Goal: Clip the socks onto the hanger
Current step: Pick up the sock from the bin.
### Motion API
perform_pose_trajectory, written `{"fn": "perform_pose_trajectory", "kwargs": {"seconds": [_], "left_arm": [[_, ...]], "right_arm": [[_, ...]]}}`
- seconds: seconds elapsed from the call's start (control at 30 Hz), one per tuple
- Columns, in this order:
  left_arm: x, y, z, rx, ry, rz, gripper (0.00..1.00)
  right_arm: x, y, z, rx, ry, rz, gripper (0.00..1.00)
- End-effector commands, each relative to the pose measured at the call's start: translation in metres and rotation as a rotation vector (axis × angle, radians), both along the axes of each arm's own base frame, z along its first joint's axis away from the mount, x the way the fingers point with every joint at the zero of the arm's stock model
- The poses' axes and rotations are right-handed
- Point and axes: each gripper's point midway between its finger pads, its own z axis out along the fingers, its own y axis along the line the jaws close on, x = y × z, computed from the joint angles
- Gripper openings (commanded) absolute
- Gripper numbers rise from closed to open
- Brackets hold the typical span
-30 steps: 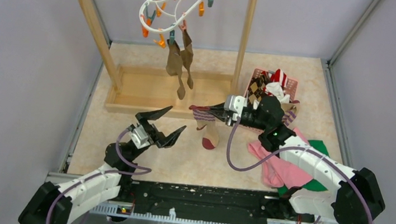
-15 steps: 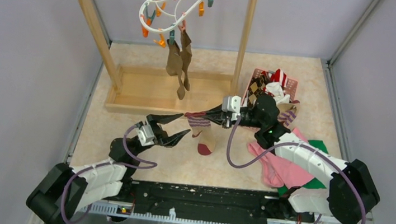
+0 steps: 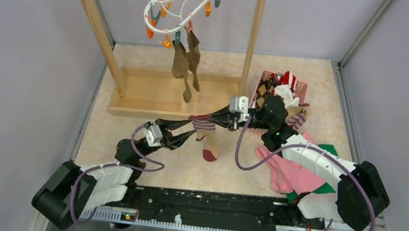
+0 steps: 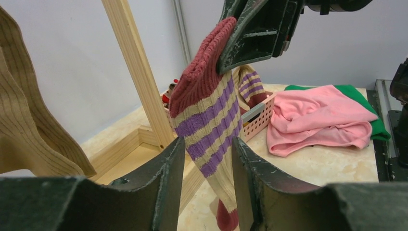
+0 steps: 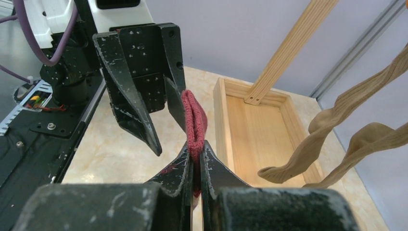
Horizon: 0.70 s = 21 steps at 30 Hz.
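My right gripper (image 5: 196,150) is shut on the maroon cuff of a tan sock with purple stripes (image 3: 208,138), which hangs from it above the floor. My left gripper (image 4: 208,145) is open, with one jaw on each side of the sock's striped part (image 4: 207,110); contact cannot be told. In the top view the two grippers (image 3: 189,130) (image 3: 200,118) meet at the sock. The white hanger (image 3: 177,5) with orange and teal clips hangs from the rack's top bar. Two olive-brown socks (image 3: 185,67) are clipped to it.
The wooden rack frame (image 3: 95,22) stands on a wooden base tray (image 3: 152,91) behind the grippers. A pink basket (image 3: 284,88) with more socks sits at the right. A pink cloth (image 3: 288,173) and a green cloth (image 3: 327,150) lie under the right arm.
My left gripper has moved right towards the striped sock and narrowed its jaws round it. My right gripper has carried the sock slightly left.
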Motion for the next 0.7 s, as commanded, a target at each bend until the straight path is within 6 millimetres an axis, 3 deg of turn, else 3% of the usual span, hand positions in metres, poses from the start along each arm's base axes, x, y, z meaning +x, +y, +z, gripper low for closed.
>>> {"fn": "perform_pose_trajectory", "kwargs": {"seconds": [0.0, 0.43, 0.6, 0.67], "left_arm": [[0.000, 0.009, 0.047, -0.115, -0.134, 0.032, 0.48], [-0.009, 0.008, 0.066, -0.141, -0.176, -0.006, 0.58], [-0.014, -0.006, 0.071, -0.100, -0.161, -0.101, 0.52], [-0.015, -0.007, 0.072, -0.104, -0.159, -0.111, 0.42]], "right_arm": [[-0.002, 0.005, 0.028, 0.060, -0.058, 0.040, 0.00], [-0.002, 0.008, 0.024, 0.052, -0.039, 0.059, 0.00], [-0.002, 0.009, 0.023, 0.051, -0.033, 0.062, 0.00], [-0.002, 0.009, 0.022, 0.052, -0.032, 0.062, 0.00]]}}
